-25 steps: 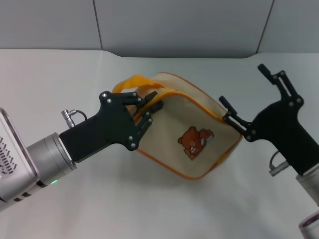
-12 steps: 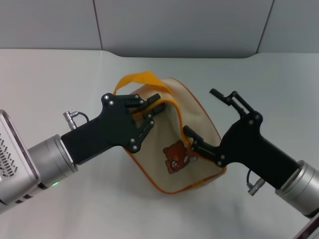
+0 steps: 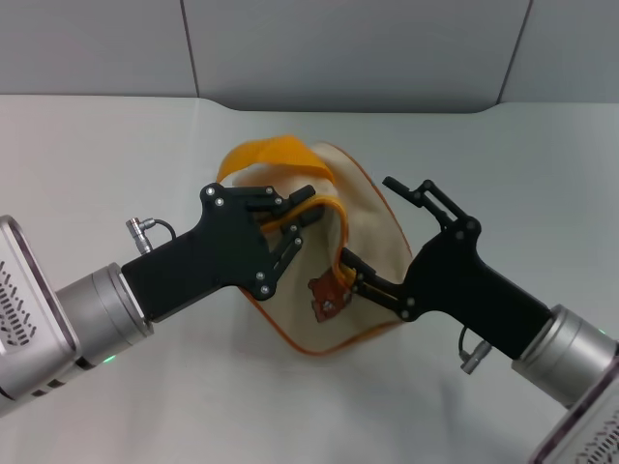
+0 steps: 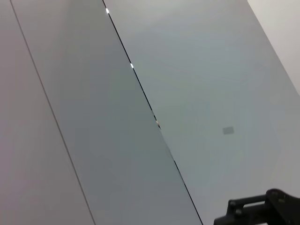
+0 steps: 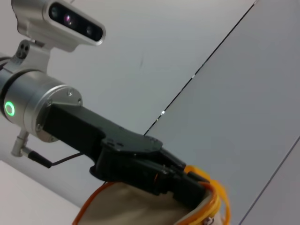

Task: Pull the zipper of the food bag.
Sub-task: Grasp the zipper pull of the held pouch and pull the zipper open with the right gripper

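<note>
The beige food bag (image 3: 366, 215) with orange piping stands crumpled on the table between both grippers. Its orange loop handle (image 3: 263, 155) sticks up at the back, and the bear picture (image 3: 327, 294) is folded low at the front. My left gripper (image 3: 296, 215) is shut on the bag's upper edge, which also shows in the right wrist view (image 5: 197, 182). The yellow-orange zipper (image 3: 339, 228) line runs from there down to my right gripper's lower finger (image 3: 350, 262). My right gripper (image 3: 368, 221) is open, its lower finger pressed on the bag's front. I cannot make out the pull tab.
The white table (image 3: 116, 155) spreads around the bag, with a grey panelled wall (image 3: 348, 48) behind. The left wrist view shows only wall panels (image 4: 140, 117) and a black gripper part (image 4: 262, 211) at its edge.
My right gripper has swung in from the right and pushed against the bag's front. The bag has turned and crumpled towards the left gripper, and the bear picture has slid down and left.
</note>
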Available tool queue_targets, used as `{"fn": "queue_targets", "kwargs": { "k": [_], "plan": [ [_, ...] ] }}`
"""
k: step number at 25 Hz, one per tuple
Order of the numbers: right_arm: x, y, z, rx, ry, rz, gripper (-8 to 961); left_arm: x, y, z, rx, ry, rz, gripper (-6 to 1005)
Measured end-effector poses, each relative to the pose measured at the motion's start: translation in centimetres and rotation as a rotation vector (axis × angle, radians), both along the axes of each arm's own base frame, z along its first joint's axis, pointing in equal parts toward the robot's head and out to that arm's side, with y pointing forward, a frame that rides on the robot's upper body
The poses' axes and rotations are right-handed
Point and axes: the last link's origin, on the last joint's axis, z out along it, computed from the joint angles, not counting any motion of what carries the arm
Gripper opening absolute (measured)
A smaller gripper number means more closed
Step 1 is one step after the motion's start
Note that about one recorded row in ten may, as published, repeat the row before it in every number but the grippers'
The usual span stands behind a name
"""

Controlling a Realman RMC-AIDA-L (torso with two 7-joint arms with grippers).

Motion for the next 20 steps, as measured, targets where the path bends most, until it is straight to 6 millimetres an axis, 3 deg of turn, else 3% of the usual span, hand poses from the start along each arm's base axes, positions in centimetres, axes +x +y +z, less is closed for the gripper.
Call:
{"fn": "queue_targets", "kwargs": {
  "k": [15,20],
  "plan": [
    [-0.84,0.43,-0.60,-0.013,0.038,-0.041,831,0.00,-0.13,0.05,-0.001,-0.006,-0.003,98],
    [-0.87,0.37,-0.65,-0.011,0.036,-0.038,727,0.02,-0.13,0.05,-0.001,-0.005,-0.004,97]
  ]
}}
